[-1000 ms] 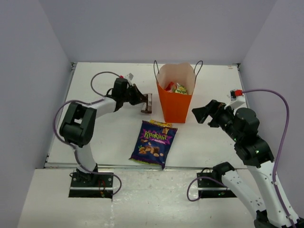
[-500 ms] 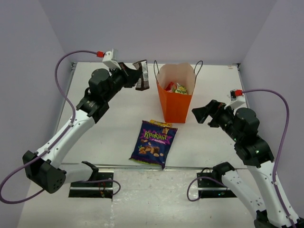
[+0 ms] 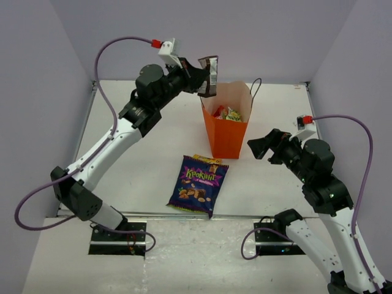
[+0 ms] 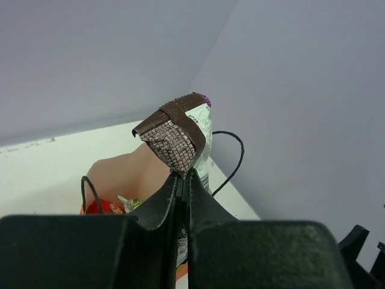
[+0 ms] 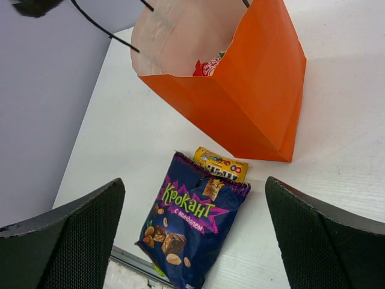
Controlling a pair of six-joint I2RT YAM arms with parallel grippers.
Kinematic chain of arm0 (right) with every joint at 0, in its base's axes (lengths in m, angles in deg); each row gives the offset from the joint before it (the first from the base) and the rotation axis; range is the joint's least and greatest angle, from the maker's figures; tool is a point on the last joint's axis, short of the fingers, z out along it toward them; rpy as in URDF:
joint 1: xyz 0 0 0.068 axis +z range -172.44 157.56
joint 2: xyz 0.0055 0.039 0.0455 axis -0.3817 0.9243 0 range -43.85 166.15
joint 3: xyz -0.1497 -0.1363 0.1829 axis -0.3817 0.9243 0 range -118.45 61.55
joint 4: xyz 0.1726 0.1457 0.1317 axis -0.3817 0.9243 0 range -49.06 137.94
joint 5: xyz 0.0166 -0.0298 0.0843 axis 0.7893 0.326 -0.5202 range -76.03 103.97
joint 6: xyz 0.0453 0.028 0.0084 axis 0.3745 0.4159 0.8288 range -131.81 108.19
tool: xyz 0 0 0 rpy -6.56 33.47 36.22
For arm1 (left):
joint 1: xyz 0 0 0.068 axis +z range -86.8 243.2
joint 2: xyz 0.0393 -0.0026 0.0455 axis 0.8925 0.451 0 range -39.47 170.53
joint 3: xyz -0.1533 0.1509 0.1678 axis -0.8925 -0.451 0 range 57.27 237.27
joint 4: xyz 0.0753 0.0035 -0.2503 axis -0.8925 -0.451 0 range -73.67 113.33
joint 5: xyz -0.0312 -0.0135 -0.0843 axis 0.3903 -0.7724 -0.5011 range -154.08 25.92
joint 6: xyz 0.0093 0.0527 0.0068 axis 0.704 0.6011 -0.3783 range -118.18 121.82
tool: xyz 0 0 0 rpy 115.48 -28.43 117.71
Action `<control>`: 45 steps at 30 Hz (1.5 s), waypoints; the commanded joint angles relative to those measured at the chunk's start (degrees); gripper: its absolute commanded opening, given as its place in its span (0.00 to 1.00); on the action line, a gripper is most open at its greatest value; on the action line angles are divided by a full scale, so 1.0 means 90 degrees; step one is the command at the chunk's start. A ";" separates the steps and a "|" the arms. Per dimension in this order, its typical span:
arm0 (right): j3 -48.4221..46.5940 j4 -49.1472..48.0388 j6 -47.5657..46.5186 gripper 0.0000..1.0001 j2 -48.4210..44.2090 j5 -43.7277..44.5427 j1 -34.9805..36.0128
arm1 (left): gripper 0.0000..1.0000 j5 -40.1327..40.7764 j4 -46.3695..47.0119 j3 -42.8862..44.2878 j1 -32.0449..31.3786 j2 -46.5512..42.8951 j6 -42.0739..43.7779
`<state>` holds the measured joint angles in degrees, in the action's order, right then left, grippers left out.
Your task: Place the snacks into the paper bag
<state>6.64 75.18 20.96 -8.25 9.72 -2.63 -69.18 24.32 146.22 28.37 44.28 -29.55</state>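
Observation:
My left gripper (image 3: pixel 199 78) is shut on the small brown bar (image 3: pixel 210 75) and holds it in the air just above the left rim of the orange paper bag (image 3: pixel 228 131). In the left wrist view the bar (image 4: pixel 178 136) sticks up from my closed fingertips (image 4: pixel 171 192), with the bag's pale inside (image 4: pixel 123 174) below. Red and green-yellow packets (image 3: pixel 225 113) lie inside the bag. The dark purple nut bag (image 3: pixel 198 184) lies flat in front of the bag, over the small yellow pack (image 5: pixel 221 164). My right gripper (image 3: pixel 260 146) is open and empty, right of the bag.
Grey walls enclose the white table (image 3: pixel 141 159) on three sides. The bag's thin black cord handles (image 3: pixel 253 86) stick up from its rim. The table's front edge (image 3: pixel 135 214) runs just below the purple nut bag.
My left arm has lifted the brown bar off the table left of the bag and carried it up and right to the bag's rim. The right arm has not moved.

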 commanded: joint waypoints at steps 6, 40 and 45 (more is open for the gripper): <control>-0.0060 -0.0152 -0.0048 0.99 0.0000 -0.0075 -0.0024 | 0.00 -0.0439 -0.0061 0.1434 -0.0124 0.1591 0.0107; 0.3268 -0.1791 0.1563 0.99 -0.0712 -0.1940 0.0191 | 0.97 0.0878 -0.1575 -0.2418 -0.0134 -0.2623 0.0205; 0.3933 -0.2241 0.1992 0.99 -0.0615 -0.1774 0.0308 | 0.97 0.1474 -0.1877 -0.3300 -0.0124 -0.3162 0.0117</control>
<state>40.34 61.39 34.95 -14.22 -5.49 -0.62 -61.58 9.16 119.36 27.43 18.95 -27.54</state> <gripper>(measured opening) 0.987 0.966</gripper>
